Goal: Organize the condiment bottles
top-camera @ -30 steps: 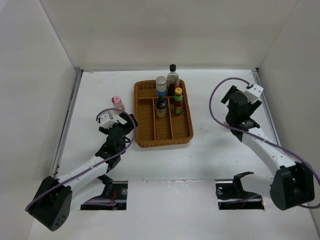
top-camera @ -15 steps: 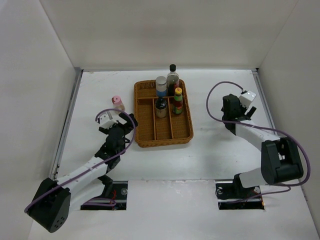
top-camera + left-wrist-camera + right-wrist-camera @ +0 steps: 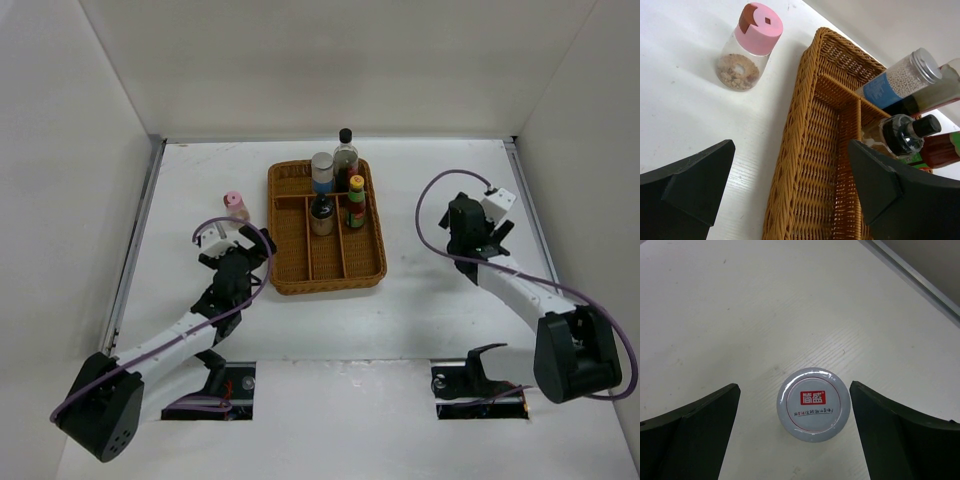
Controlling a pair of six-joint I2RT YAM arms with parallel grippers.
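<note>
Four bottles (image 3: pixel 338 185) upright in wicker tray (image 3: pixel 325 265), pink-lidded jar (image 3: pixel 746 48) beside it, both claws (image 3: pixel 790 192) (image 3: pixel 795 437) spread wide, empty.

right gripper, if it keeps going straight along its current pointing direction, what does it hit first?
Most likely the white-lidded jar: it sits centred between the open jaws of the right gripper, lid facing the wrist camera, on the bare table. Depth to it is unclear.

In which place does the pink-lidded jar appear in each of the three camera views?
Top external: the pink-lidded jar stands on the table, left of the wicker tray.
Left wrist: the jar is upper left, beside the tray's left wall.
Right wrist: not in it.
Shared landmark: the wicker tray, in the top and left wrist views.
</note>
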